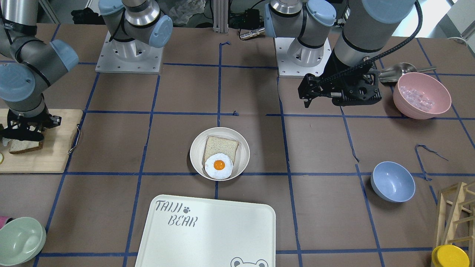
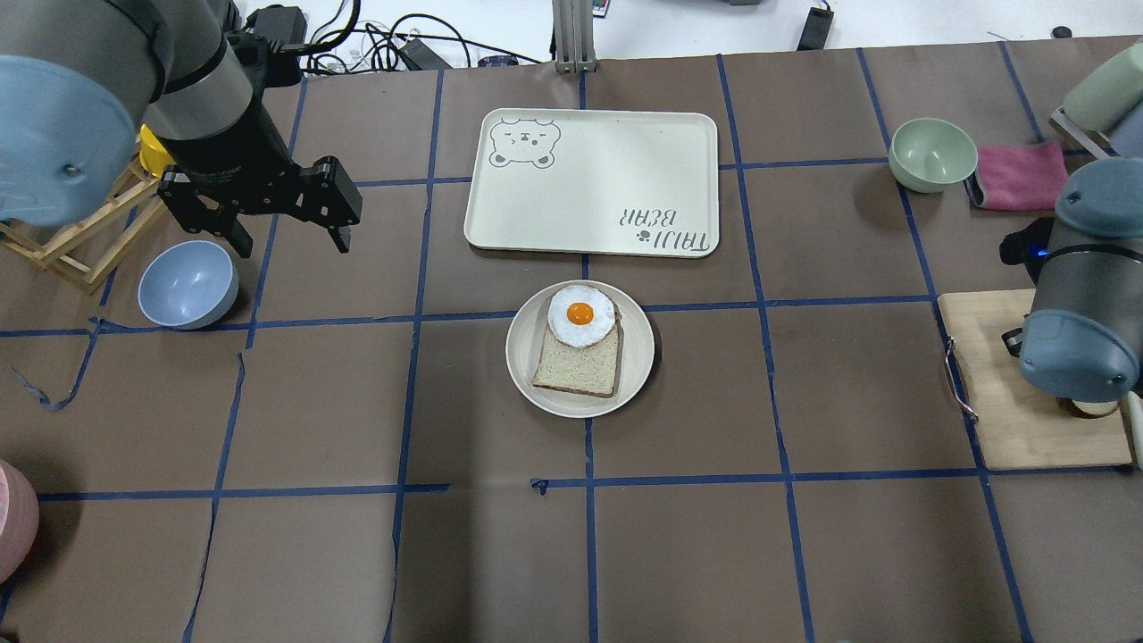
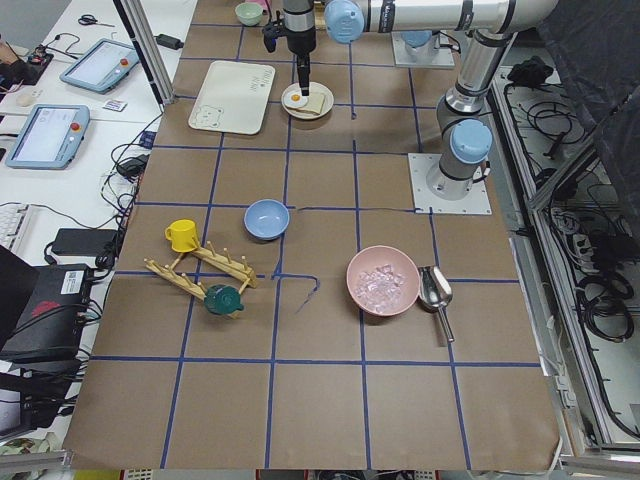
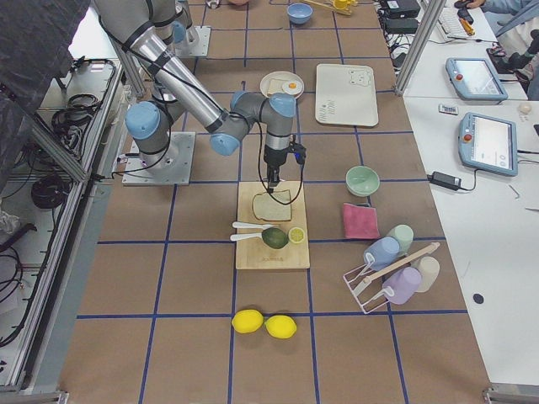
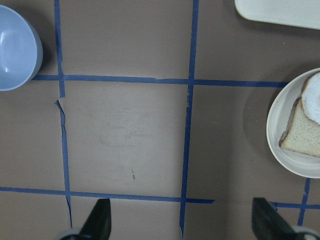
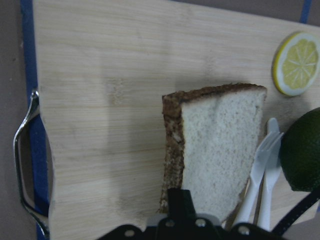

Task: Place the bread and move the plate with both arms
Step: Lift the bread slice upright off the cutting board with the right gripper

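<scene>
Bread (image 6: 220, 145) lies partly hidden under right tool (image 1: 23, 138), grip unclear; left tool (image 2: 293, 234) released.

Brown table (image 2: 804, 554): plate (image 2: 636, 353), tray (image 2: 589, 179), board (image 2: 1000, 420)

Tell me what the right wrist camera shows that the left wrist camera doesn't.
Only the right wrist view: the bread on a wooden cutting board, a lemon slice, white plastic cutlery and a dark green fruit. Only the left wrist view: the plate with a slice and fried egg, a blue bowl, a tray corner, the open left pincer. Both: brown table paper with blue tape lines.
</scene>
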`<state>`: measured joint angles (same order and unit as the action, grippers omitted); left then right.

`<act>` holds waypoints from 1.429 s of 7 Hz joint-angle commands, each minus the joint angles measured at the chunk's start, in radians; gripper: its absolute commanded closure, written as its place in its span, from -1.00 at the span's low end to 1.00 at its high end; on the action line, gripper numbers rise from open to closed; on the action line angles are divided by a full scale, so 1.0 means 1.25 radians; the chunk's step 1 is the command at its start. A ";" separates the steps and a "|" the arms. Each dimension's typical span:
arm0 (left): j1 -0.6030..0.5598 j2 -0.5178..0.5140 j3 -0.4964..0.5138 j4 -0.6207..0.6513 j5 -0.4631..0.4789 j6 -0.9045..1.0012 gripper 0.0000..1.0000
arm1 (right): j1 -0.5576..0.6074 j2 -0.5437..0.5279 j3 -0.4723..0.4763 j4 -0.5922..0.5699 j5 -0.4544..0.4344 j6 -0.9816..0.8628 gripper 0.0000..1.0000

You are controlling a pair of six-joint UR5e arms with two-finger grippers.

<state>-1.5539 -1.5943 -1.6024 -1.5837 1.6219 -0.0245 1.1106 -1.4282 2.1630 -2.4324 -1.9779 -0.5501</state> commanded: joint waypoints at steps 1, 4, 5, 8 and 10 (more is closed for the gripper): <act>0.000 0.000 0.000 -0.001 0.001 0.000 -1.00 | 0.072 -0.046 -0.048 0.031 -0.003 0.050 1.00; 0.000 0.000 0.000 0.001 0.002 0.000 -1.00 | 0.154 -0.060 -0.206 0.302 -0.004 0.182 1.00; 0.000 0.002 0.000 -0.001 0.002 0.000 -1.00 | 0.223 -0.065 -0.260 0.391 -0.006 0.253 1.00; 0.000 0.000 0.000 0.001 0.005 0.000 -1.00 | 0.476 -0.050 -0.340 0.534 0.033 0.598 1.00; 0.001 0.002 0.000 0.001 0.005 0.001 -1.00 | 0.607 0.032 -0.409 0.534 0.045 0.764 1.00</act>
<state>-1.5537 -1.5932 -1.6030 -1.5839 1.6274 -0.0242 1.7758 -1.4467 1.7109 -1.7815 -1.9298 0.2588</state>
